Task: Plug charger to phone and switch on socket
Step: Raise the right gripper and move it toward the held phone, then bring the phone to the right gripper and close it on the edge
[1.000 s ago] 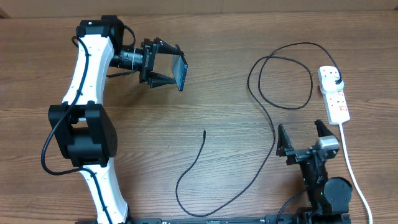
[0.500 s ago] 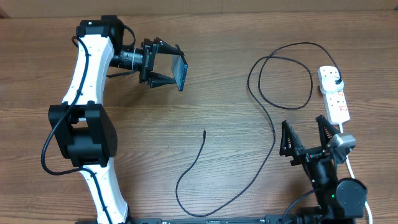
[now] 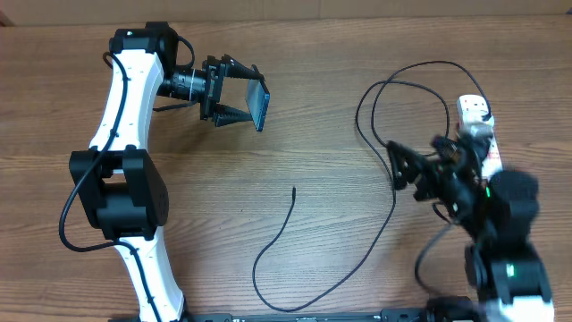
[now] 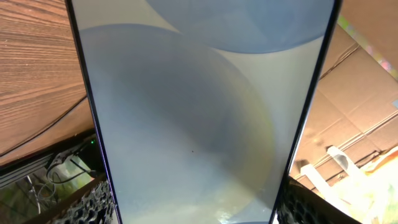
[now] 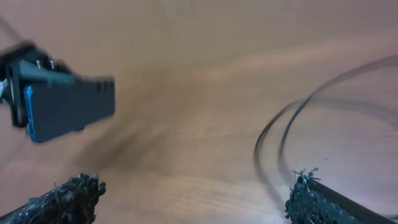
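The left claw (image 3: pixel 253 96) hangs above the far left part of the wooden surface (image 3: pixel 295 143) and pinches the phone (image 3: pixel 261 107) between its two fingers, gripping it across its width, so the jaws stand as far apart as the phone is wide. The phone is off the surface, turned on edge, with its blue rim facing the overhead camera. In the left wrist view its pale grey-blue screen (image 4: pixel 199 124) fills the middle of the picture, and the dark textured fingertips (image 4: pixel 93 202) show at the bottom corners, one against each long edge. The charger (image 3: pixel 293 204) lies loose on the surface: its connector tip (image 3: pixel 294 190) rests near the middle, well apart from the phone, and the thin black cable curves down toward the near edge, swings back up to the right and forms a large loop before reaching the socket (image 3: pixel 466 109). The socket lies at the far right, its nearer part covered by the right arm. The right claw (image 3: pixel 418 159) is spread wide and holds nothing; it hovers above the cable just left of the socket. The right wrist view is smeared, showing the two fingertips (image 5: pixel 68 196) far apart, blurred cable strands (image 5: pixel 280 143) and, farther off, the blue phone (image 5: pixel 62 109).
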